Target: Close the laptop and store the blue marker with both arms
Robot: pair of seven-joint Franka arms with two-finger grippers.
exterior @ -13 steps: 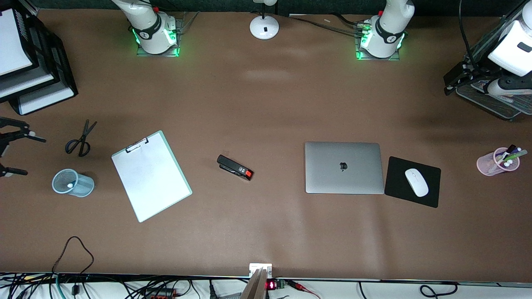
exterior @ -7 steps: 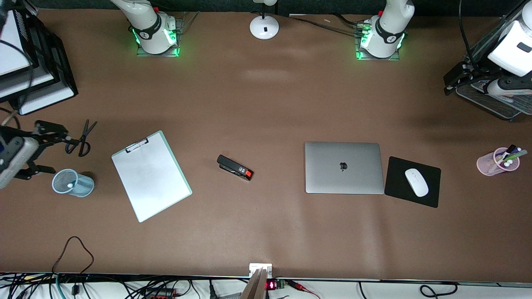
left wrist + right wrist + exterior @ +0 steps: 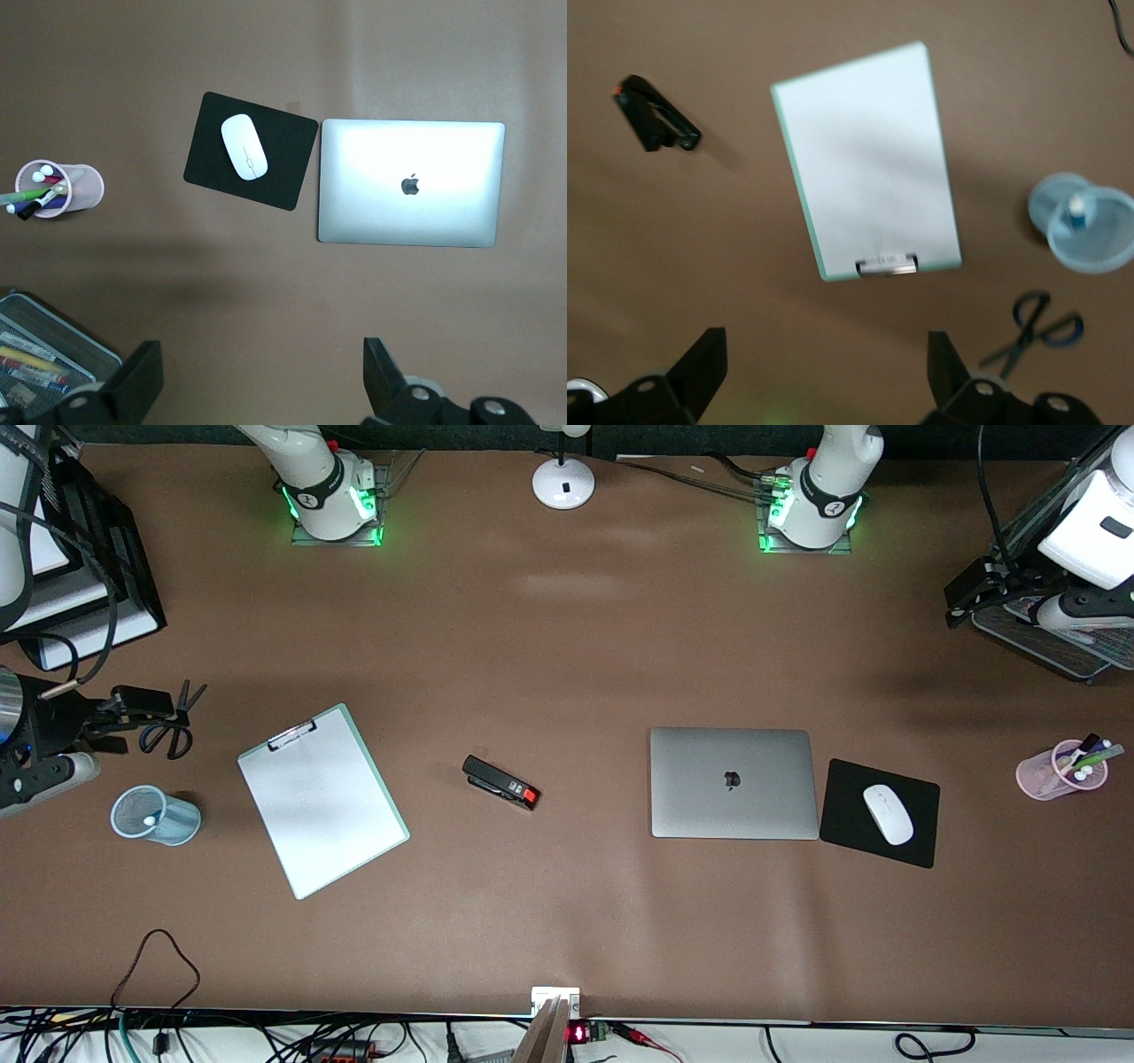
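The laptop (image 3: 731,782) lies shut on the table, silver lid up with the dark apple logo; it also shows in the left wrist view (image 3: 410,182). The blue marker (image 3: 1075,212) stands in a light blue mesh cup (image 3: 155,815) with its pale end (image 3: 148,820) up. My right gripper (image 3: 124,722) is open and empty in the air over the scissors (image 3: 173,722), beside the cup; its jaws (image 3: 824,367) stand wide apart. My left gripper (image 3: 961,602) is open and empty, over the table beside a mesh tray (image 3: 1054,646); its jaws (image 3: 261,376) stand wide apart.
A clipboard (image 3: 322,801) and a black stapler (image 3: 500,782) lie between the cup and the laptop. A white mouse (image 3: 888,814) sits on a black mouse pad (image 3: 850,815) beside the laptop. A pink pen cup (image 3: 1060,771), paper trays (image 3: 80,593) and a lamp base (image 3: 563,483) stand at the edges.
My right gripper has moved in from the table's end to above the scissors. The left gripper has hardly moved. The laptop and the marker have not moved.
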